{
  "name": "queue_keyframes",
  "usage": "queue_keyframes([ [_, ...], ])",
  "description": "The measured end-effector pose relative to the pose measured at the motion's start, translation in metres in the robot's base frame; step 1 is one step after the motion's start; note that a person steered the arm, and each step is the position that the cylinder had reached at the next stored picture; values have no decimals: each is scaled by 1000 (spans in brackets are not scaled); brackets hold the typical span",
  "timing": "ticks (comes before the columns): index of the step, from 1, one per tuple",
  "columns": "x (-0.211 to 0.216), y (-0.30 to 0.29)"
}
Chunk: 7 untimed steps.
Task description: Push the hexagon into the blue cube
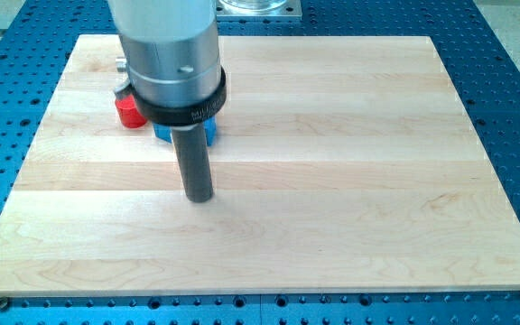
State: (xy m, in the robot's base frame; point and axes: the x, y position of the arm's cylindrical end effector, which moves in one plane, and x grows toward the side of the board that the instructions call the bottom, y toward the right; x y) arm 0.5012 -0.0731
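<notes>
A red block (129,110) lies near the board's upper left, mostly hidden behind the arm's silver housing, so I cannot make out its shape. A blue block (164,134) sits just to its right, also largely hidden behind the housing and rod; only its lower edges show on either side of the rod. The two blocks look close together or touching, but the housing covers the gap. My tip (199,198) rests on the board below and slightly right of the blue block, a short way apart from it.
The wooden board (332,181) lies on a blue perforated table (513,72). The arm's silver housing (170,54) with a black ring covers the upper left. A clear fixture (258,7) sits at the view's top.
</notes>
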Motion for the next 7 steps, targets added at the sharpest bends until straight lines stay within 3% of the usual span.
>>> queue_keyframes([
  [2, -47, -15],
  [3, -48, -15],
  [4, -34, -15],
  [5, 12, -22],
  [7, 18, -119],
])
